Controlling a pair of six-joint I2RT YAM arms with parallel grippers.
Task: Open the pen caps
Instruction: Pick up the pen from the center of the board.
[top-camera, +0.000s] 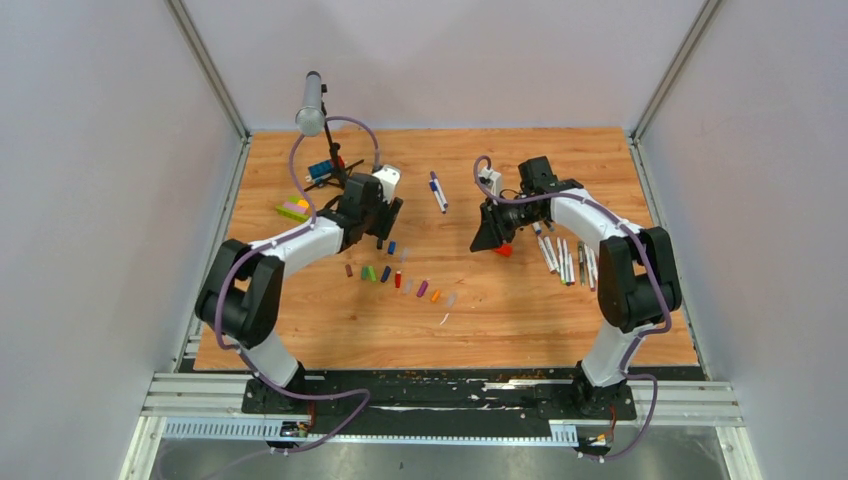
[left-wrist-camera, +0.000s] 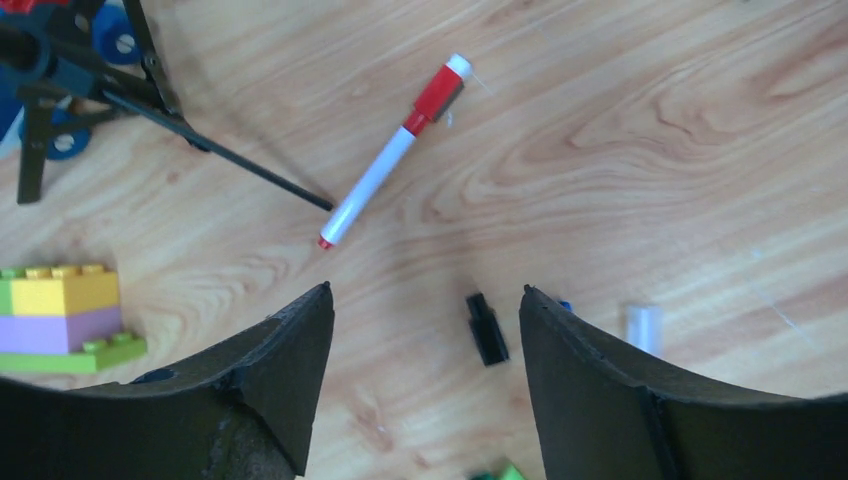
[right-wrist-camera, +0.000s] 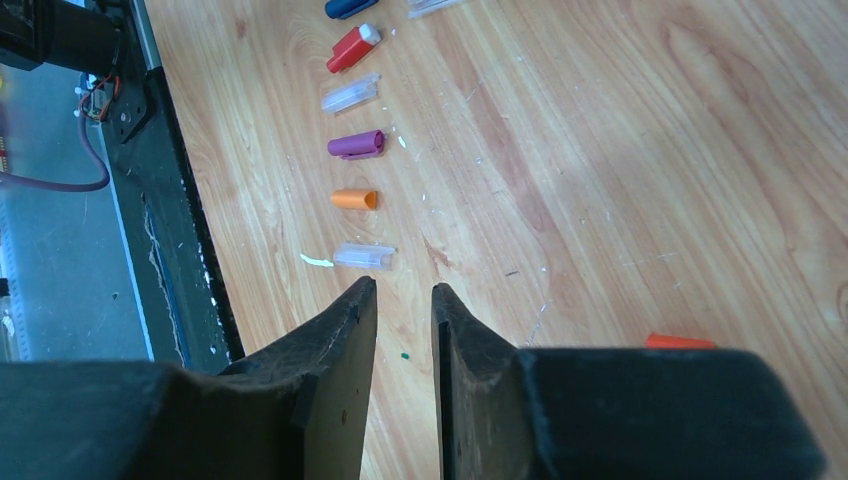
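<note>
The left tool (left-wrist-camera: 425, 292) is hanging over the counter (left-wrist-camera: 650, 150) with its fingers standing wide apart, gripping nothing. A black cap (left-wrist-camera: 487, 328) is lying on the wood below the gap, touching neither finger. Ahead of its tips a pen (left-wrist-camera: 370, 185) wearing a red cap (left-wrist-camera: 432, 100) is lying slantwise. The right tool (right-wrist-camera: 402, 288) is showing only a thin, empty gap. Just beyond its tips loose caps are lying in a row: a clear cap (right-wrist-camera: 365, 256), an orange cap (right-wrist-camera: 354, 199), a purple cap (right-wrist-camera: 357, 144).
</note>
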